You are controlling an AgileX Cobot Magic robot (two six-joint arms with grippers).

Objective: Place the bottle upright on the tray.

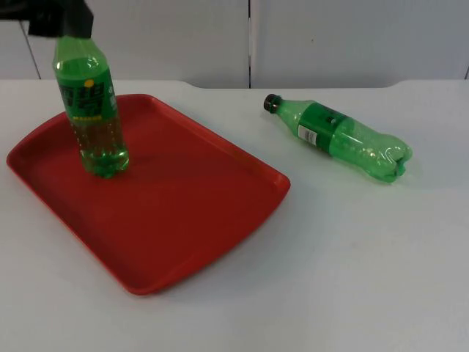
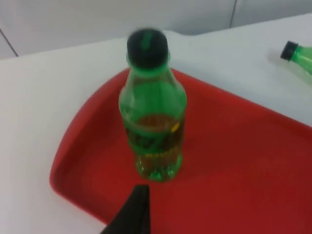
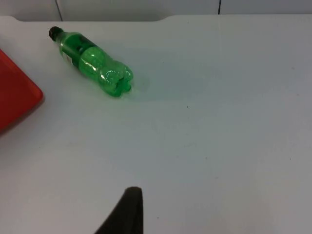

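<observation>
My left tool point(image 1: 64, 22) above standing bottle point(image 1: 89, 110), at its cap; fingers are not gripping it; cannot tell if they are spread. Bottle upright on red tray point(image 1: 190, 220), near tray's far left corner, base on tray floor; cap point(image 2: 147, 46) black. Tray sits on left half of white surface point(image 1: 352, 279). Second bottle point(image 1: 341, 136) lies on its side toward far right of surface, apart from tray. My right tool's state: cannot tell.
</observation>
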